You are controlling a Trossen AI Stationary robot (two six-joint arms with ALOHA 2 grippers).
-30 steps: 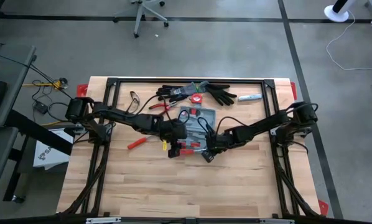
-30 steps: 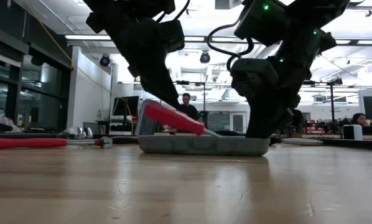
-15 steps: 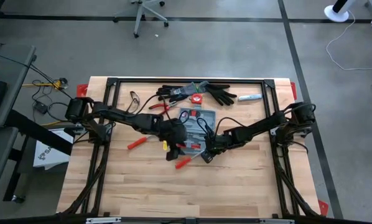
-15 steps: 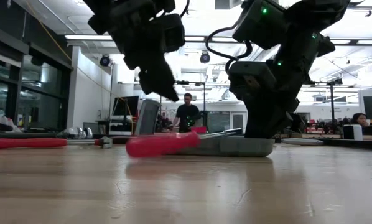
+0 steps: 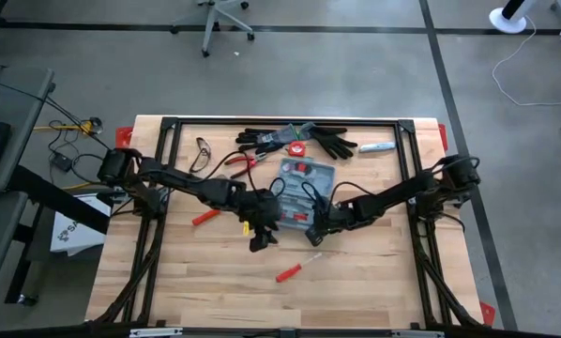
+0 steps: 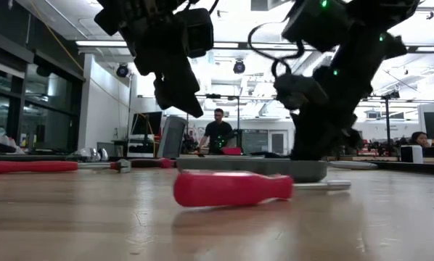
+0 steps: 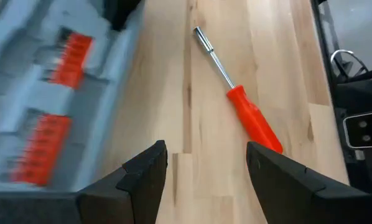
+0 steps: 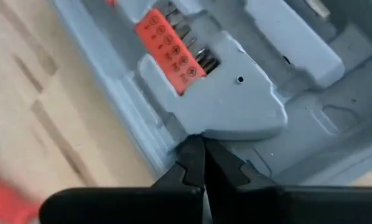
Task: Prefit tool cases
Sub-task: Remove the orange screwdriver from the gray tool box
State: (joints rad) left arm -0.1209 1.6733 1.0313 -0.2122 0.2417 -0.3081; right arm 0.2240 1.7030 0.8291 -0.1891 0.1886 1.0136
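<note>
The grey-blue tool case (image 5: 299, 192) lies open on the table, showing its moulded grey inside and red bit strips (image 8: 170, 43). My right gripper (image 5: 315, 230) is shut at the case's near edge. My left gripper (image 5: 259, 237) hangs open above bare wood just left of the case, touching nothing; its fingers (image 7: 145, 171) frame the table. A red-handled screwdriver (image 5: 288, 272) lies flat on the table nearer the near edge, and it also shows in the low view (image 6: 231, 188) and the left wrist view (image 7: 253, 118). My right gripper (image 8: 201, 142) has its shut fingertips on the rim of the case's near side wall (image 8: 164, 140), beside the red bit strip. It comes slanting down from the table's right side. Whether a thin lip sits between the tips cannot be told. The case rests on the table (image 6: 246, 168).
Black gloves (image 5: 290, 139), red pliers (image 5: 238, 161), glasses (image 5: 203, 148) and a white marker (image 5: 378, 147) lie along the far edge. Another red-handled tool (image 5: 204, 217) lies left of the case. A black frame (image 5: 168, 127) borders the table. People stand in the room behind.
My left gripper has stayed open. The red screwdriver leaned with its shaft on the case. The screwdriver dropped flat and rolled toward the near edge. My left gripper rose a little. The case has turned slightly on the table while my right gripper stayed at its edge.
</note>
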